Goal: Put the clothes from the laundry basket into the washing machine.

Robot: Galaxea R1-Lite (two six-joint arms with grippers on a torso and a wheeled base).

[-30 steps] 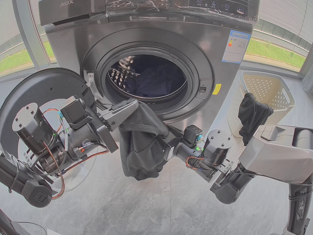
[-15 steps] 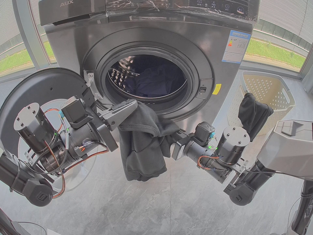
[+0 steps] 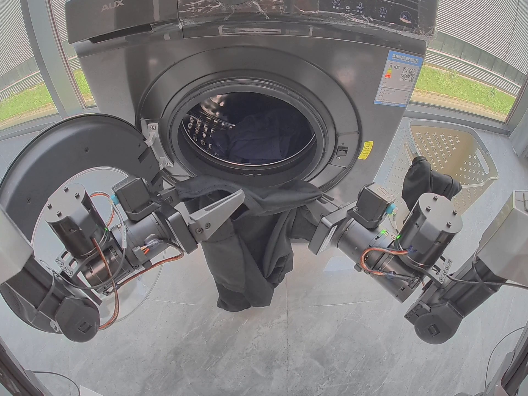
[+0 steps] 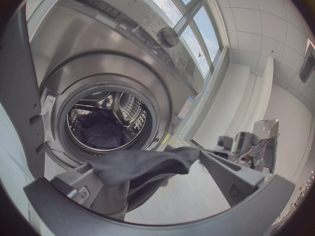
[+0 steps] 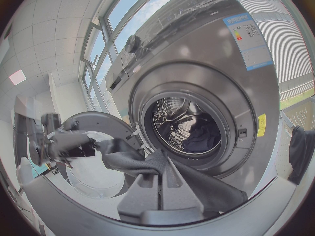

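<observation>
Head view: the garment (image 3: pixel 247 237) is stretched wider before the drum (image 3: pixel 247 133), clamped by the right gripper (image 5: pixel 163 171) and draped over the left gripper (image 4: pixel 144 163)'s parted jaws.

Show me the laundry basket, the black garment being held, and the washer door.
laundry basket (image 3: pixel 451 149): head view, perforated inner wall.
black garment (image 3: pixel 247 248): head view, hanging fold.
washer door (image 3: pixel 60 144): head view, dark outer frame.

Garment (image 3: pixel 247 248) is matt cloth — washing machine (image 3: pixel 357 83) glossy metal, laundry basket (image 3: pixel 462 149) plastic.
</observation>
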